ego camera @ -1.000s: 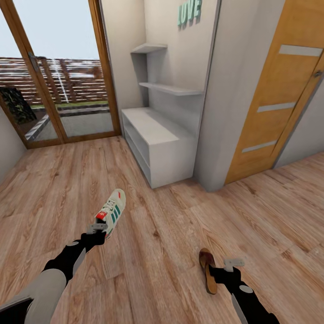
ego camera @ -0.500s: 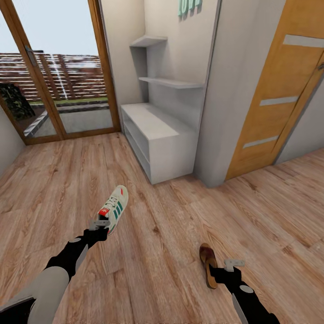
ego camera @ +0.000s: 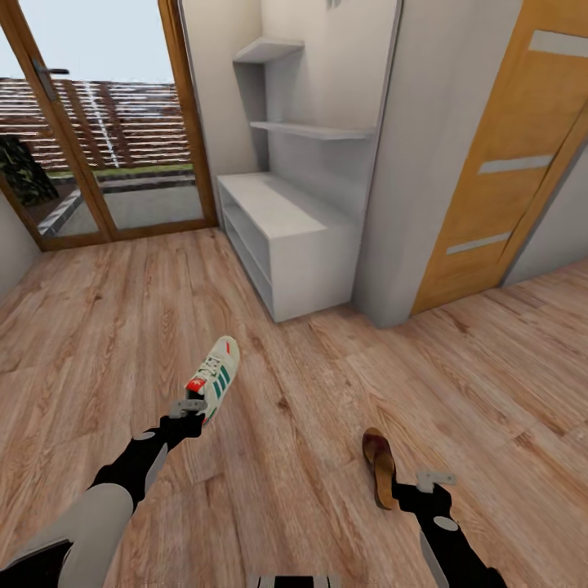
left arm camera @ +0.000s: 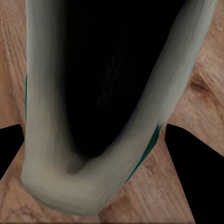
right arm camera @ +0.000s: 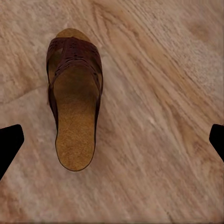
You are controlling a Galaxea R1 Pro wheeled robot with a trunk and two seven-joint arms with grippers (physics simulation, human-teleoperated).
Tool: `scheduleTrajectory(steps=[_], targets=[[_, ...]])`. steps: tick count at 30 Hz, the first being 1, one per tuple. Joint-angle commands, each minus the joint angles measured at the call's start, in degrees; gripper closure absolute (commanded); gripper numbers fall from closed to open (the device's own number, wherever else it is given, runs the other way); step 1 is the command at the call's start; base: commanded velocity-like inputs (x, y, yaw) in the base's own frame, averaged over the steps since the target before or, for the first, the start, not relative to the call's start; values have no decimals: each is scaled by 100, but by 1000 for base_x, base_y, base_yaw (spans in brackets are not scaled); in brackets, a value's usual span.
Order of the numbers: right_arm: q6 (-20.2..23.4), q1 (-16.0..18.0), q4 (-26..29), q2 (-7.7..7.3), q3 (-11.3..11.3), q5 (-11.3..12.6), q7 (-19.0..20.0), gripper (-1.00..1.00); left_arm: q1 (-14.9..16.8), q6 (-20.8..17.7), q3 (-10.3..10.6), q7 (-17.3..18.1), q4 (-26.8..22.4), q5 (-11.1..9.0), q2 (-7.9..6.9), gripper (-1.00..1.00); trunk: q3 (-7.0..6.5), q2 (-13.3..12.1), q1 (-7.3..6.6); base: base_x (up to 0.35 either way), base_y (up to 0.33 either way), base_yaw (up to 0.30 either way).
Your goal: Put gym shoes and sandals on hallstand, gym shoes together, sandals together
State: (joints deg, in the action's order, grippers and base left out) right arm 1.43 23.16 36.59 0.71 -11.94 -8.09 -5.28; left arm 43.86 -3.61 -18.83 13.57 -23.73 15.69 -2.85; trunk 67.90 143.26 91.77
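One white gym shoe (ego camera: 217,374) with green stripes points toward the hallstand (ego camera: 286,237). My left gripper (ego camera: 189,406) is shut on its heel. The left wrist view looks into the shoe's dark opening (left arm camera: 107,93), and both black fingers (left arm camera: 193,161) press against the heel's sides. A brown sandal (ego camera: 380,468) lies flat on the corridor floor (ego camera: 310,457), toe away from me. My right gripper (ego camera: 433,480) hovers open just beside its heel end. In the right wrist view the sandal (right arm camera: 73,102) lies off to one side between the wide-apart fingertips (right arm camera: 9,144).
The hallstand's bench top and two low shelves stand against a grey wall pillar (ego camera: 416,163). An orange door (ego camera: 498,163) is at the right and a glass patio door (ego camera: 106,122) at the back left. Open plank floor lies between me and the stand.
The camera has moved, shifting the whole scene upward in the picture. My left gripper has carried the gym shoe slightly right over the floor. The sandal has stayed where it lay.
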Motion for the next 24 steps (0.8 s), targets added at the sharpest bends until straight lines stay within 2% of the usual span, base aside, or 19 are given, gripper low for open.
scheduleTrajectory(steps=[1,7,12,15,16,24], targets=[[13,4,19,9,-24,-60,-6,-100,7,-30,-50,49,-15,38,8,100,37,4,1,0,0,0],[8,7,60,12,-18,-55,-9,-100,12,-42,-50,51,-17,39,8,100,225,12,16,0,0,0],[7,8,65,11,72,-56,-8,-100,51,-54,-50,49,-22,39,12,100,381,18,29,0,0,0],[6,7,62,9,166,-54,-8,-100,133,-68,-50,44,-29,34,34,100,474,22,37,0,0,0],[6,6,60,9,213,-58,-8,-100,251,-123,-50,41,-33,32,58,100,501,24,40,0,0,0],[6,5,59,8,243,-61,-8,-100,443,-380,-50,40,-167,25,74,100,690,34,60,0,0,0]])
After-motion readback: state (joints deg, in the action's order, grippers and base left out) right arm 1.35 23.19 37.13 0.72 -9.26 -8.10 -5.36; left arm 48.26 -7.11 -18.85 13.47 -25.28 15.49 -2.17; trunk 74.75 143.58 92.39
